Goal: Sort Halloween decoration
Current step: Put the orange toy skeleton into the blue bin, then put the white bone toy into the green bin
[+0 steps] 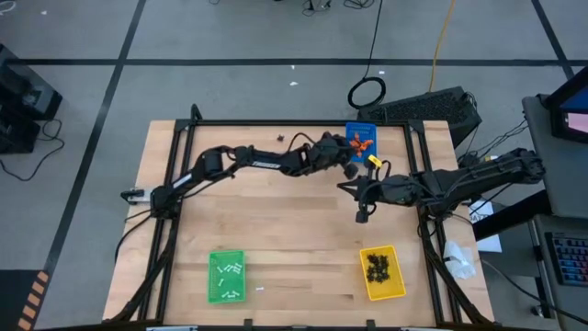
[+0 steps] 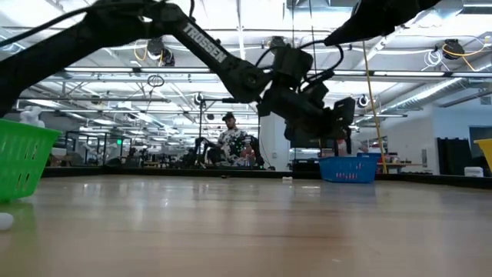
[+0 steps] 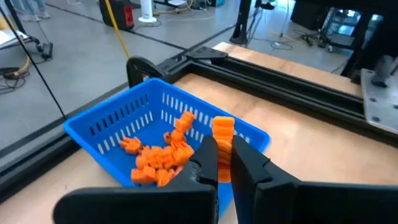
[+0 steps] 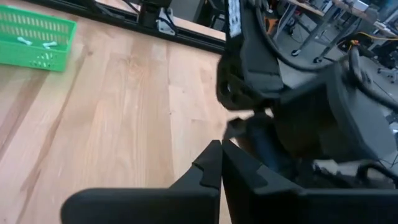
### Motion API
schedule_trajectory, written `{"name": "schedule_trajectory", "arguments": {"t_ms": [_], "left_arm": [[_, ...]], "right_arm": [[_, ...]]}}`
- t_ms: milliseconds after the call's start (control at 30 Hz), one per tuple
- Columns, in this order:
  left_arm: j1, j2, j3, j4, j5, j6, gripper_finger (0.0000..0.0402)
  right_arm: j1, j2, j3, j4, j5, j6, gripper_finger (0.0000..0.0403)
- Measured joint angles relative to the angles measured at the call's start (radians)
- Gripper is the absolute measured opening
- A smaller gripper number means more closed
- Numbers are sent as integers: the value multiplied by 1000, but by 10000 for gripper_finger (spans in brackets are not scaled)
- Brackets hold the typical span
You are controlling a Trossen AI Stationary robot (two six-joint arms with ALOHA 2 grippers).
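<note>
Bright, even overhead light from ceiling strips above the worktop [image 2: 246, 231] leaves soft shadows; its near surface looks blurred, perhaps out of focus.

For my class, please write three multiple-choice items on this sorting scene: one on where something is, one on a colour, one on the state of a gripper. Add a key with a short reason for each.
1. Where is the left gripper?
A. over the green tray
B. at the blue tray
C. off the table

2. What colour is the tray that holds the black spider-like shapes?
A. yellow
B. blue
C. green

3. What is the state of the left gripper?
A. wide open and empty
B. shut on nothing
C. shut on an orange lump

Key
1: B. The left wrist view shows its jaws just above the blue tray.
2: A. In the high view the black spider-like shapes lie in the yellow tray.
3: C. The orange lump stands pinched between the jaws.
</note>
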State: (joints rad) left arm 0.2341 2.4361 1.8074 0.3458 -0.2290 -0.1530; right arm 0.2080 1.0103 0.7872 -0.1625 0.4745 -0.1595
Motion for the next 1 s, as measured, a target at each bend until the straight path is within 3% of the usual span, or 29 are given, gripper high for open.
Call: {"name": "schedule_trajectory", "arguments": {"t_ms": [133, 467, 867, 1000], "left_arm": [[15, 48, 63, -60, 7, 1, 12], [44, 65, 72, -110, 19, -26, 20], [45, 31, 106, -159, 139, 11, 127], [38, -35, 108, -234, 136, 88, 133]], "right_arm": [[5, -1, 0, 1, 0, -8, 0], [5, 0, 0, 1, 0, -9, 0], [5, 0, 0, 1, 0, -6, 0], [5, 0, 0, -2, -2, -6, 0]]}}
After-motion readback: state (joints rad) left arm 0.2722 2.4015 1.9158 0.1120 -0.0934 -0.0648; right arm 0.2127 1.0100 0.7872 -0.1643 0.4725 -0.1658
